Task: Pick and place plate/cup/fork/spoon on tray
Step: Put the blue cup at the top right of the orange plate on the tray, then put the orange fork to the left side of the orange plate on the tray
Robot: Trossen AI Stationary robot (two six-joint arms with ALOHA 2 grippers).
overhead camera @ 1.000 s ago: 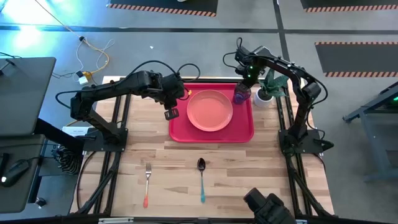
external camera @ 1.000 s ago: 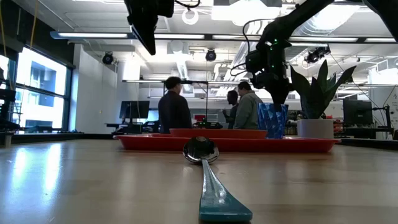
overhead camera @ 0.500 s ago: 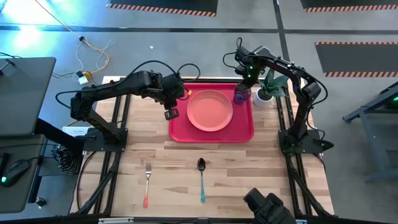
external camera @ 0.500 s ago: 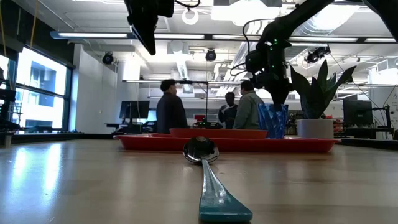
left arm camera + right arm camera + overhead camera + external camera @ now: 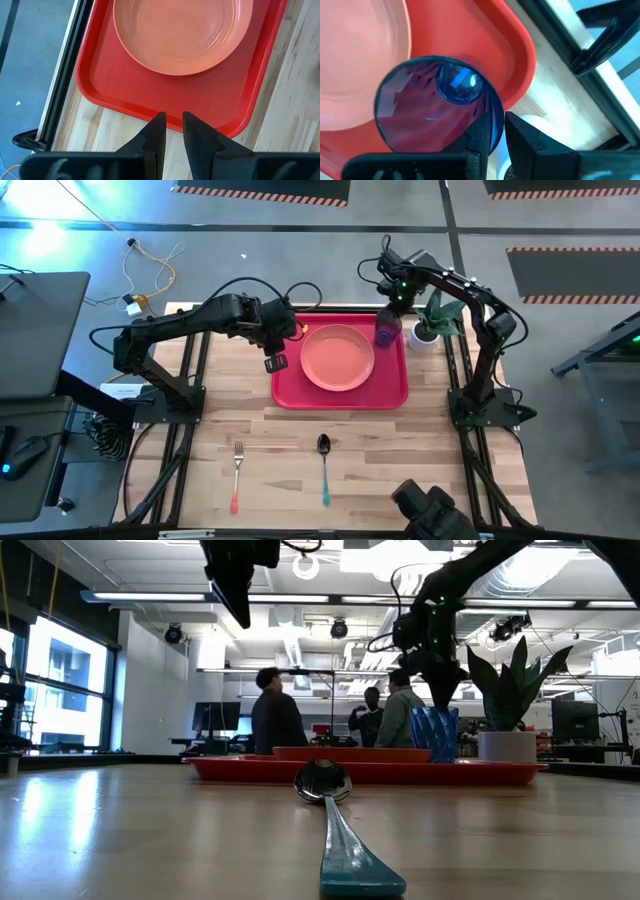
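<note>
Cutlery is what remains: the fork (image 5: 237, 471) and the spoon (image 5: 324, 466) lie side by side on the bare wood at the near edge, well apart from the tray (image 5: 285, 390). Farther back, the plate (image 5: 337, 357) sits on the tray's middle and the cup (image 5: 387, 331) stands upright in its far right corner. The cup step looks finished, so I judge the next move is a reach to the near edge for a low pinch on a thin handle. The left gripper (image 5: 274, 363) hangs just left of the tray, fingers nearly together, empty. The right gripper (image 5: 492, 131) sits above the cup, fingers almost closed beside its rim, seemingly gripping nothing
</note>
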